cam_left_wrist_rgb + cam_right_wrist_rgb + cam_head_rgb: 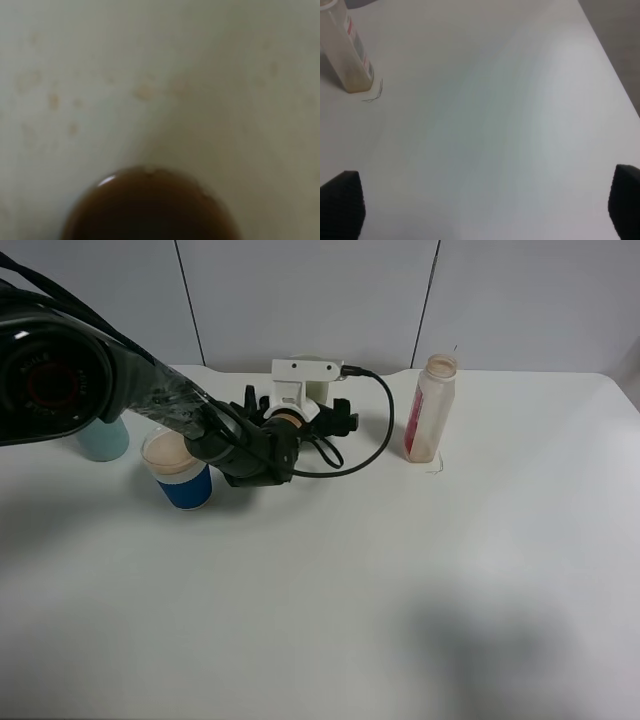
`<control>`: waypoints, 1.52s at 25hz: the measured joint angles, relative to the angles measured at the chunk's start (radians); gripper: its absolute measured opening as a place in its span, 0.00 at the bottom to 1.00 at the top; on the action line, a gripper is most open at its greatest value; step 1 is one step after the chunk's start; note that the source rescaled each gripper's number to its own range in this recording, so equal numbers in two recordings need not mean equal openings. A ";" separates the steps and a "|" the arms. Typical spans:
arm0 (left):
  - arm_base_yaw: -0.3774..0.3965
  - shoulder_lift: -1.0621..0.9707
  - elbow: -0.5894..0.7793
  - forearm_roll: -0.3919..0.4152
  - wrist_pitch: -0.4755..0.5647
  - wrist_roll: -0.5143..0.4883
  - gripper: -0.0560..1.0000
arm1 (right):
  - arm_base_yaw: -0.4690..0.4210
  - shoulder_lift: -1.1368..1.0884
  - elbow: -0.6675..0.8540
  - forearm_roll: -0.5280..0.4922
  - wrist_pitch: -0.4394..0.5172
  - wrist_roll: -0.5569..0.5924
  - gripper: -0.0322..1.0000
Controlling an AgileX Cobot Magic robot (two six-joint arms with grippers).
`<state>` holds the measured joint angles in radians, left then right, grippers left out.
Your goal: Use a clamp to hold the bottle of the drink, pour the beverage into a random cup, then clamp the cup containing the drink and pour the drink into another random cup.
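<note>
My left gripper point(297, 426) is held low and nearly level at the pale yellow-green tumbler point(286, 418) at the back middle of the table, with a black finger on each side of it. Whether the fingers touch the tumbler I cannot tell. The left wrist view shows a blurred pale surface close up, with brown specks and a dark brown round shape at the bottom. The short blue cup point(186, 480) stands to the left, close beside the arm. The bottle point(431, 408) point(346, 50) stands upright at the back right. My right gripper point(485, 210) is open over bare table.
A teal tumbler point(104, 440) stands at the far left, partly behind the left arm. A black cable point(372, 430) loops from the left wrist toward the bottle. The white table point(400, 570) ends at its right edge point(615, 60), near the right gripper.
</note>
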<state>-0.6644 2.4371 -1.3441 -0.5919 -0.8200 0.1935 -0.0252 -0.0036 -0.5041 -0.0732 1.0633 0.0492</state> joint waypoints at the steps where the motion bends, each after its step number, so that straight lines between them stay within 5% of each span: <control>1: 0.002 0.000 0.000 0.005 0.000 0.000 0.32 | 0.000 0.000 0.000 0.000 0.000 0.000 0.98; 3: 0.008 0.000 0.000 0.016 -0.001 0.004 0.05 | 0.000 0.000 0.000 0.000 0.000 0.000 0.98; 38: 0.056 -0.210 0.048 0.241 0.144 0.018 0.06 | 0.000 0.000 0.000 0.000 0.000 0.000 0.98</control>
<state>-0.6081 2.2271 -1.2957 -0.3505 -0.6755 0.2115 -0.0252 -0.0036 -0.5041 -0.0732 1.0633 0.0492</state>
